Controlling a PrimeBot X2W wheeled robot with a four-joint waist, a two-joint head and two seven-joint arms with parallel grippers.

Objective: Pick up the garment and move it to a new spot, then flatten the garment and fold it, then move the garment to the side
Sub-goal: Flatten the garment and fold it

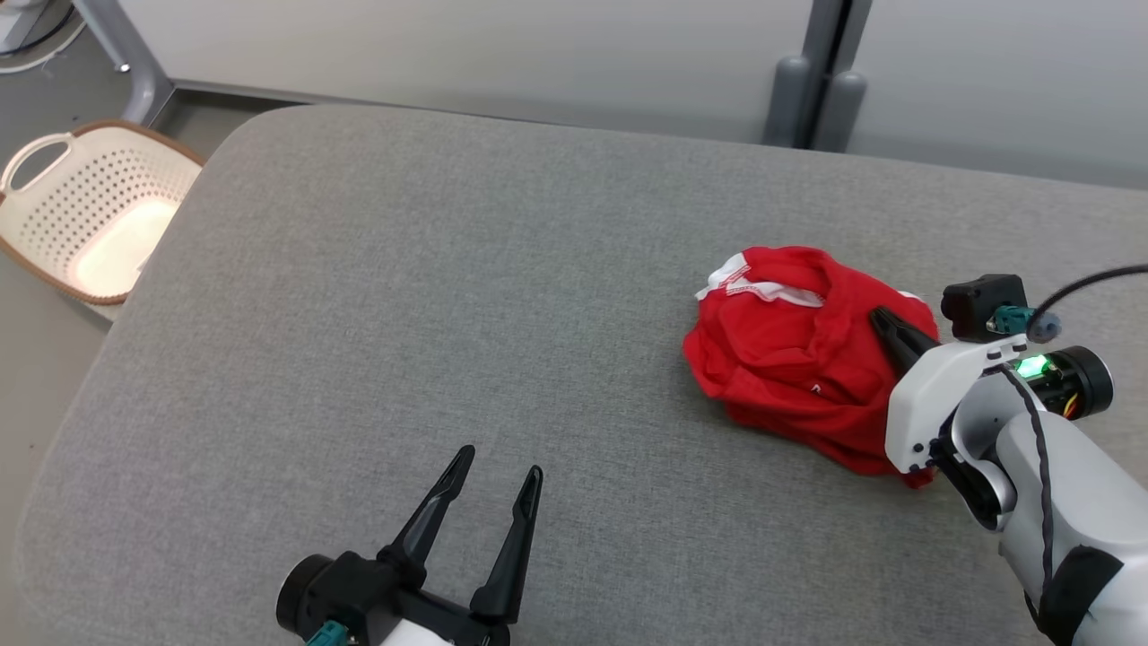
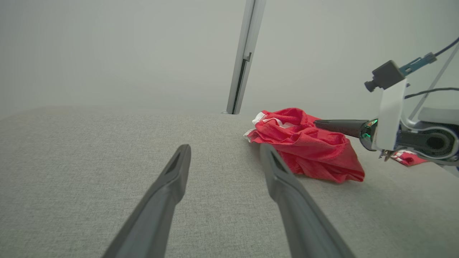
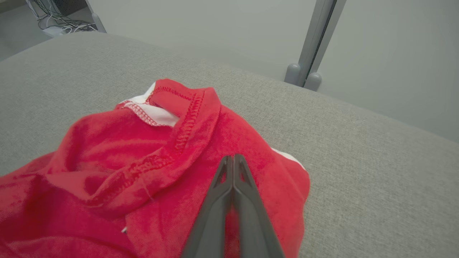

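Garment, red knit cloth with white trim (image 1: 789, 359), one of two in view, crumpled in a heap.

Head view: the garment lies on the right half of the grey upholstered surface (image 1: 448, 314). My right gripper (image 1: 877, 316) reaches it from the near right, its jaws shut and the tip resting on the heap's right side. My left gripper (image 1: 500, 459) hovers at the near middle with its jaws wide and nothing between them. It is well apart from the cloth, which lies ahead and to its right. The right arm is plainly the nearer. One cream perforated plastic basket (image 1: 99, 188) stands on the floor at far left.

Left wrist view: the garment (image 2: 308, 150) sits beyond and right of the left gripper (image 2: 225, 147). The right gripper (image 2: 317, 123) enters level from the right, its tip among the upper folds.

Right wrist view: the right gripper (image 3: 233, 156) has its jaws pressed together over the garment (image 3: 143, 161), whose bulk spreads left and nearward. I cannot tell whether a fold is pinched.

Count: two garments, two grippers, one basket.
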